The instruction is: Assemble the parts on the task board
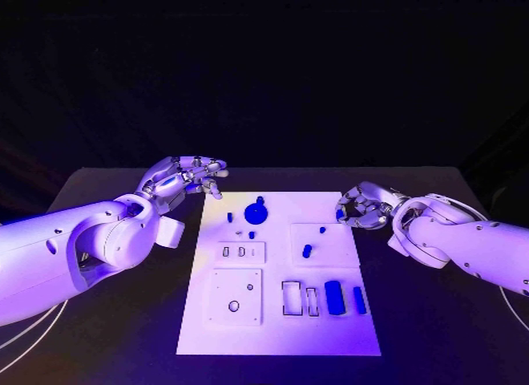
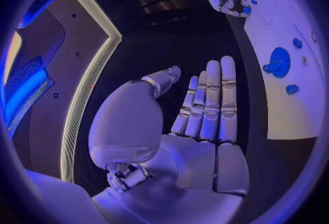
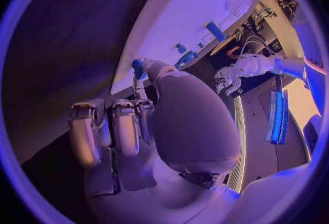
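Observation:
The white task board (image 1: 276, 321) lies in the middle of the black table. On it sit a round blue gear (image 1: 256, 212), small blue pegs (image 1: 306, 251) and two upright blue blocks (image 1: 334, 297) beside empty slots (image 1: 291, 297). My left hand (image 1: 190, 175) hovers off the board's far left corner; its fingers (image 2: 209, 103) are straight and apart and hold nothing. My right hand (image 1: 363, 204) is at the board's right edge with its fingers curled. It pinches a small blue part (image 3: 139, 68), which also peeks out beside the hand (image 1: 341, 215). The gear (image 2: 279, 62) appears from the left wrist too.
A raised white square plate (image 1: 237, 297) with a hole takes up the board's near left. The black table (image 1: 126, 337) spreads on both sides of the board. White cables (image 1: 16, 341) trail near my left arm.

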Available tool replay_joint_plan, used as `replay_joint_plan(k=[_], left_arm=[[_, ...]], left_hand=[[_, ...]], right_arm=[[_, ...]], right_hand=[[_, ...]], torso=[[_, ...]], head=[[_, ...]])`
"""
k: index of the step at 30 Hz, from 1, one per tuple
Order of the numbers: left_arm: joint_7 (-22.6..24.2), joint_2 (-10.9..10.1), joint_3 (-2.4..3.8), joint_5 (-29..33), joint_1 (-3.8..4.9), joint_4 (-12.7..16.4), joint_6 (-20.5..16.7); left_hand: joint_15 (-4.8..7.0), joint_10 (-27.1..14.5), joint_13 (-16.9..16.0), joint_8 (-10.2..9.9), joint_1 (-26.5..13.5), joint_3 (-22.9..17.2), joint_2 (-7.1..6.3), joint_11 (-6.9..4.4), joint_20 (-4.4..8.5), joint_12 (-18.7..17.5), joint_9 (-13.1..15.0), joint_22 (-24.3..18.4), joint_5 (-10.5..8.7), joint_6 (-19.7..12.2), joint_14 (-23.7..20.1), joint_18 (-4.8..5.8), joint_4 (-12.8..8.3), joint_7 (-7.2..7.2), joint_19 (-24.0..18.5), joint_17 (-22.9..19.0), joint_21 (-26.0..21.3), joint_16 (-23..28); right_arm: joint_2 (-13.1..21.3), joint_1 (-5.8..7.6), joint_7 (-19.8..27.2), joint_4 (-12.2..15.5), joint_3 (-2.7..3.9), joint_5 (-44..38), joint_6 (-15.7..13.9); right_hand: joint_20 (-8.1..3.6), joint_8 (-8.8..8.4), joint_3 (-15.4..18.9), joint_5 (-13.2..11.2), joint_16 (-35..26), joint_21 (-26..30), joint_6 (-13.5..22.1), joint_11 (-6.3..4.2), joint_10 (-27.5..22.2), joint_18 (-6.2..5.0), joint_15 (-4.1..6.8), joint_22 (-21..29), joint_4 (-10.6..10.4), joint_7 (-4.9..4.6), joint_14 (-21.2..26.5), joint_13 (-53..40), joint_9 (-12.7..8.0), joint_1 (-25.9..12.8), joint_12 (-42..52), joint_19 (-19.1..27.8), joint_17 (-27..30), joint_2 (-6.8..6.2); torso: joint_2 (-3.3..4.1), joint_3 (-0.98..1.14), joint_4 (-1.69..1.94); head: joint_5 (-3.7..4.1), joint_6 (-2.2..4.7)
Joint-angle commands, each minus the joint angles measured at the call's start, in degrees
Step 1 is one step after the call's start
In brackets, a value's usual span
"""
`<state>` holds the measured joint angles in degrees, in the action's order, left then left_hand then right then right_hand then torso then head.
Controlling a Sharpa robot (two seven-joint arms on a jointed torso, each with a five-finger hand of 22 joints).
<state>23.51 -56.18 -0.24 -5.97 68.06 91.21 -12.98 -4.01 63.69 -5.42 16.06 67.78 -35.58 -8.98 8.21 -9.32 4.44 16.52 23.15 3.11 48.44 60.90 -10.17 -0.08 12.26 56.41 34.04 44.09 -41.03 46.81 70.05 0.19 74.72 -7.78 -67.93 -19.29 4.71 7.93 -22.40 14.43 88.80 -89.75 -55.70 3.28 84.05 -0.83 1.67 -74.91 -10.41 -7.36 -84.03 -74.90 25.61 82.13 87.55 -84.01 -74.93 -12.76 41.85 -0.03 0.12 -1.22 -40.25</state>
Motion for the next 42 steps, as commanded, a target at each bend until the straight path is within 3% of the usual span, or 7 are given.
replay_joint_plan(k=[1,13,26,36,42], left_arm=[[0.24,0.02,0.05,0.04,0.06,0.17,1.05],[0.16,-0.08,0.05,0.03,0.06,0.18,1.09],[-0.1,-0.14,0.05,0.03,0.06,0.1,1.39],[-0.16,-0.03,0.05,0.03,0.06,0.07,1.4],[-0.23,0.08,0.05,0.06,0.06,0.1,1.41]], left_hand=[[-0.1,-0.24,-0.06,-0.18,0.42,-0.17,0.16,0.21,-0.03,-0.27,0.06,0.06,0.1,-0.5,-0.21,-0.27,-0.27,0.2,-0.49,-0.05,0.18,0.29],[-0.1,-0.27,-0.07,-0.2,0.49,-0.24,0.27,0.23,-0.05,-0.28,0.11,0.13,0.1,-0.51,-0.2,-0.28,-0.31,0.23,-0.58,-0.09,0.32,0.32],[-0.1,-0.28,-0.07,-0.2,0.55,-0.31,0.39,0.23,-0.05,-0.28,0.13,0.16,0.1,-0.51,-0.19,-0.29,-0.33,0.23,-0.62,-0.1,0.38,0.33],[-0.11,-0.29,-0.07,-0.21,0.54,-0.32,0.46,0.24,-0.06,-0.29,0.15,0.18,0.07,-0.52,-0.19,-0.29,-0.31,0.24,-0.65,-0.11,0.43,0.35],[-0.11,-0.29,-0.07,-0.21,0.54,-0.32,0.46,0.24,-0.06,-0.29,0.15,0.18,0.07,-0.52,-0.19,-0.29,-0.31,0.24,-0.65,-0.11,0.43,0.35]], right_arm=[[-0.13,-0.09,-0.15,-0.07,-0.03,-0.25,1.15],[-0.3,-0.17,-0.58,-0.22,-0.04,-0.49,0.1],[0.07,0.11,-2.73,1.45,0.01,-0.97,-5.54],[0.86,2.99,-7.94,7.76,0.12,-0.72,-7.47],[-0.52,3.65,-11.03,12.65,0.13,-0.75,-7.63]], right_hand=[[-0.42,0.16,-0.43,-0.44,0.39,-0.25,-0.43,-0.31,4.18,0.83,0.46,-15.09,-0.08,0.03,-5.44,-13.22,0.09,0.0,0.39,-5.99,-12.69,0.54],[-0.72,0.75,-1.15,-0.58,0.39,-0.25,-1.64,-0.71,4.32,0.83,0.77,-15.09,0.1,0.47,-5.44,-13.36,0.29,-0.13,0.52,-5.99,-12.69,0.96],[-1.05,1.74,-2.44,-1.49,0.24,-0.25,-3.01,-1.06,4.15,0.83,0.99,-15.09,0.6,0.69,-5.37,-13.17,0.73,-0.03,0.28,-5.99,-12.33,2.37],[-0.68,1.93,-2.71,-1.33,0.12,-0.25,-3.01,-0.94,3.96,0.83,0.3,-15.09,0.44,0.41,-5.29,-12.98,0.86,-0.68,0.04,-5.99,-12.0,2.84],[-0.48,2.12,-2.66,-1.61,-0.03,-0.25,-3.12,-0.88,3.84,0.83,0.08,-15.09,0.27,0.35,-5.21,-12.85,0.97,-1.22,-0.12,-5.99,-11.61,2.92]], torso=[[0.01,-0.03,0.06],[0.0,0.0,0.01],[-0.12,-0.05,-0.04],[-0.45,-0.32,-0.03],[-0.56,-0.41,0.03]], head=[[0.01,-0.1],[-0.07,-0.18],[-0.07,-0.19],[0.13,-0.06],[0.0,-0.27]])
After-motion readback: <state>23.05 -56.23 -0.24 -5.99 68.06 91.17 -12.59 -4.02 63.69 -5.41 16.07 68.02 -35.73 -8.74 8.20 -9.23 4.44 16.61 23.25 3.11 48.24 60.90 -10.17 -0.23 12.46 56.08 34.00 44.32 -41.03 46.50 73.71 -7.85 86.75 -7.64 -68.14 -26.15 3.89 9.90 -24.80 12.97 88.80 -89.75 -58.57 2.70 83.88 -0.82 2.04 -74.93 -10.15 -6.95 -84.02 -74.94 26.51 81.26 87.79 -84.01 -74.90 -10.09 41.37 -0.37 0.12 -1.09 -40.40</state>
